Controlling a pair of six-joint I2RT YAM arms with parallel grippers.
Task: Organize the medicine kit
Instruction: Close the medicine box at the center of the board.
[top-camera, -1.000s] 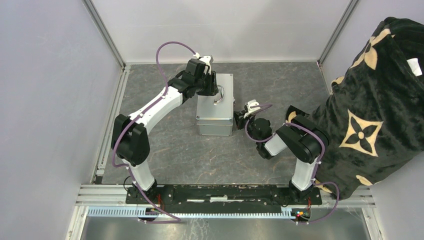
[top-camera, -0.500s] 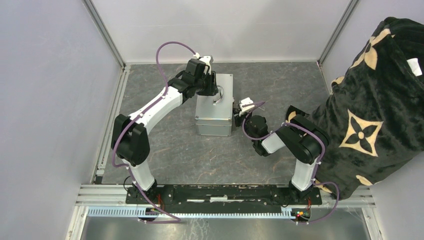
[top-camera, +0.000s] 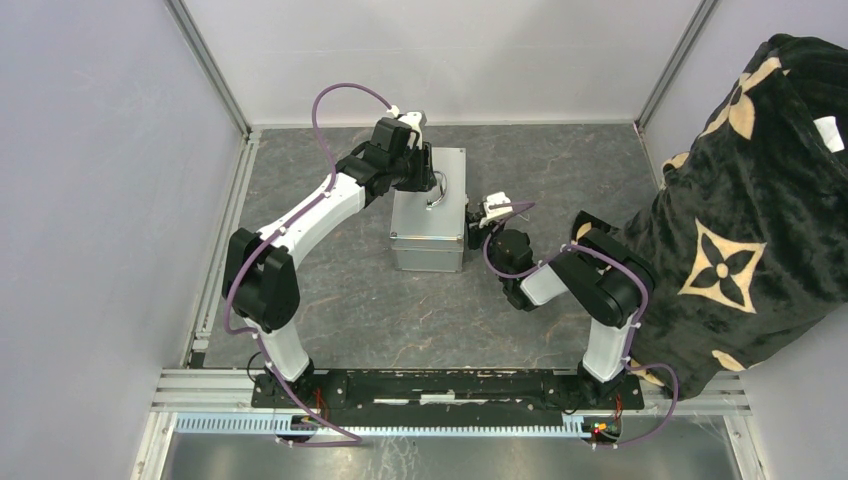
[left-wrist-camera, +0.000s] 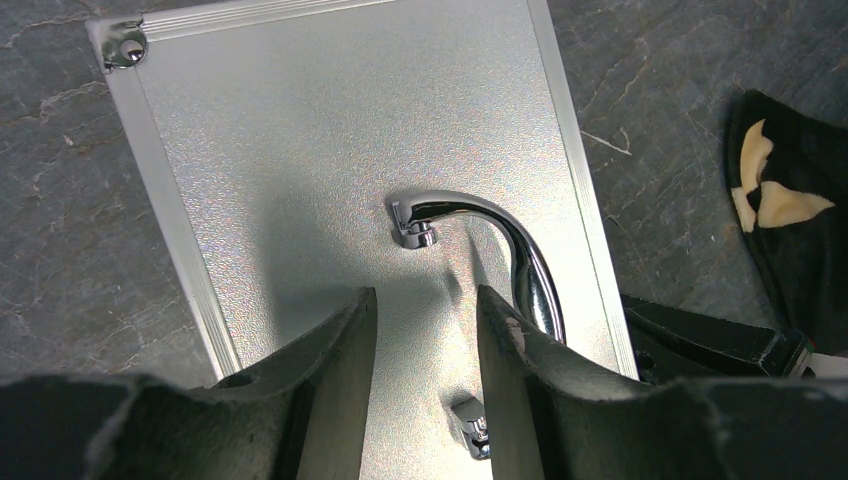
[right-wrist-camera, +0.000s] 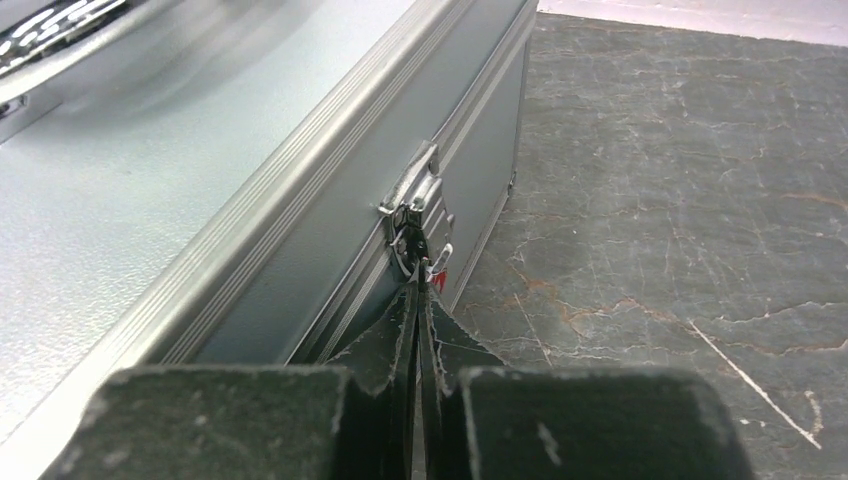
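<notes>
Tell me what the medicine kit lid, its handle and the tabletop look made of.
Medicine kit lid: looks like aluminium, matte pebbled sparkle, ribbed edge trim. Handle: polished chrome-like metal, mirror reflections. Tabletop: dark grey, veined like stone; possibly printed laminate.

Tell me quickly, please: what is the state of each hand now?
Left hand: open, empty, above the medicine kit beside its handle.
Right hand: shut, tips at the latch; whether it grips it cannot be told.
</notes>
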